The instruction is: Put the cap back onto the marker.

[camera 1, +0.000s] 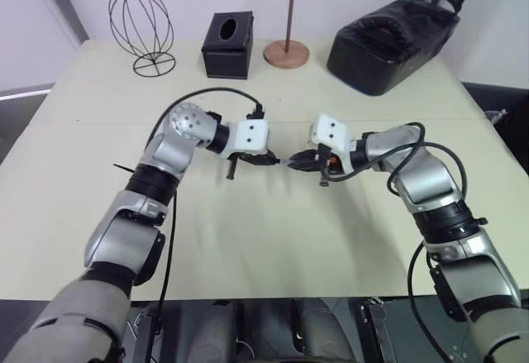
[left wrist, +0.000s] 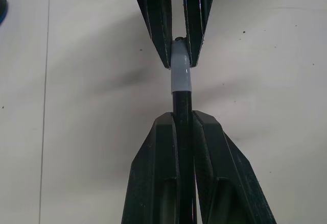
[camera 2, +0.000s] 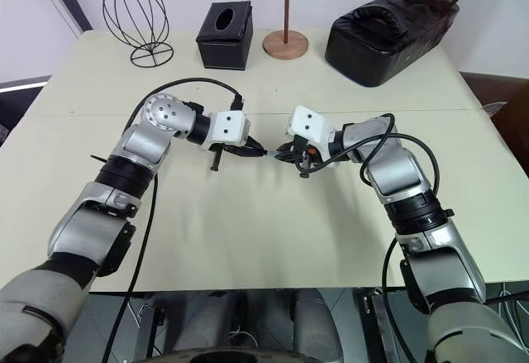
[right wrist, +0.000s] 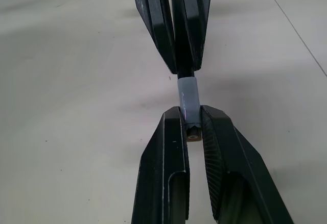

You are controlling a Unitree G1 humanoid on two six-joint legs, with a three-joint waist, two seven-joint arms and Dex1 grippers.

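Above the table (camera 1: 248,239), our left gripper (left wrist: 184,122) clamps the marker (left wrist: 183,112) while our right gripper (right wrist: 190,119) pinches the cap (right wrist: 188,99); the cap sits over the marker's end, and next comes the release.

A pale table (camera 1: 273,239) carries a wire dome (camera 1: 141,26), black tissue box (camera 1: 228,45), rod stand (camera 1: 287,52) and black bag (camera 1: 393,32).

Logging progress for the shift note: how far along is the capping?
Done: left pincer shut on the thin black marker, right pincer shut on the small pale grey cap. In hand: cap sits over the marker's end. Left: whether it is fully seated is unclear; then release.
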